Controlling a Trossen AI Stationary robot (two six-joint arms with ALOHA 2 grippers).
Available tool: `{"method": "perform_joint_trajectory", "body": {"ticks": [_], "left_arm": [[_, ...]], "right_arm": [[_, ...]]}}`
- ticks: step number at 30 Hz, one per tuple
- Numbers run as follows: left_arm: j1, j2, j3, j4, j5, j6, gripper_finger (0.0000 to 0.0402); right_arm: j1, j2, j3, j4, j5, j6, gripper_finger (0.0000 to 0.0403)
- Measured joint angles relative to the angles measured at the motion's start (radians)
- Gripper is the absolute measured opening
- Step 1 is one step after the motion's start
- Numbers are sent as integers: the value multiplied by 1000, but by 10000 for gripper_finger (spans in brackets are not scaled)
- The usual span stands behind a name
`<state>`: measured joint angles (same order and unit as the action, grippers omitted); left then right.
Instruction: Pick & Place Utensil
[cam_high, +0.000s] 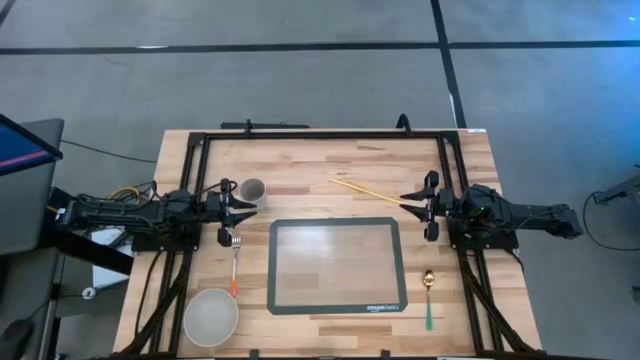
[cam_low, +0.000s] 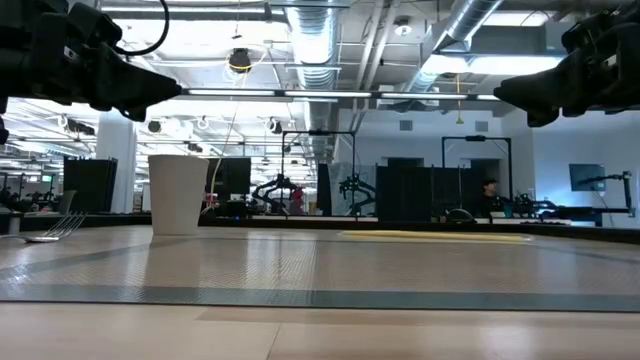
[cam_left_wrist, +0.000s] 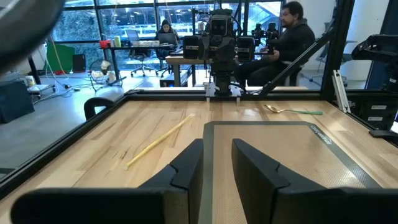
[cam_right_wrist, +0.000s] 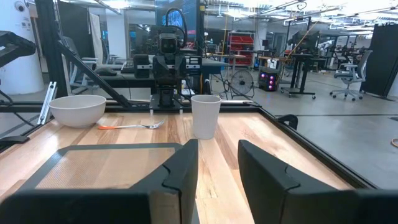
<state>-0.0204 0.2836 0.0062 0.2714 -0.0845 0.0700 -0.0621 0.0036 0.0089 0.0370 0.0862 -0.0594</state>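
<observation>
Apparently pre-grasp, nothing picked yet. Left claw parked at frame left of the high view, released, holding nothing. Right claw parked at frame right, also released and bare.

Near to far, taking the lower frame edge as near. Bowl lower left, close to the surface edge. Green-handled spoon lower right, just beside the mat, apart from it. Orange-handled fork left of centre, tines just under the left claw, handle running toward the bowl. Mat centred, bare. Cup upper left, just beside the left claw. Chopsticks upper centre, angled, one end near the right claw.

Which utensil is meant: cannot tell from the task. Likely next: lower a claw onto a utensil lying flat, pinch across the thin handle, lift.

Black rail framing the surface on all sides. Open room over the mat. Tight by the cup and fork on the left.
</observation>
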Motion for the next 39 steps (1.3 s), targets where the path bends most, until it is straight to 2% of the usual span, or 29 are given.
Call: {"method": "perform_joint_trajectory", "body": {"ticks": [33,35,39], "left_arm": [[0,0,0,6,0,0,85],[0,0,0,7,0,-2,85],[0,0,0,8,1,-58,85]], "right_arm": [[0,0,0,1,0,0,107],[0,0,0,7,0,49,107],[3,0,0,15,0,285,107]]}}
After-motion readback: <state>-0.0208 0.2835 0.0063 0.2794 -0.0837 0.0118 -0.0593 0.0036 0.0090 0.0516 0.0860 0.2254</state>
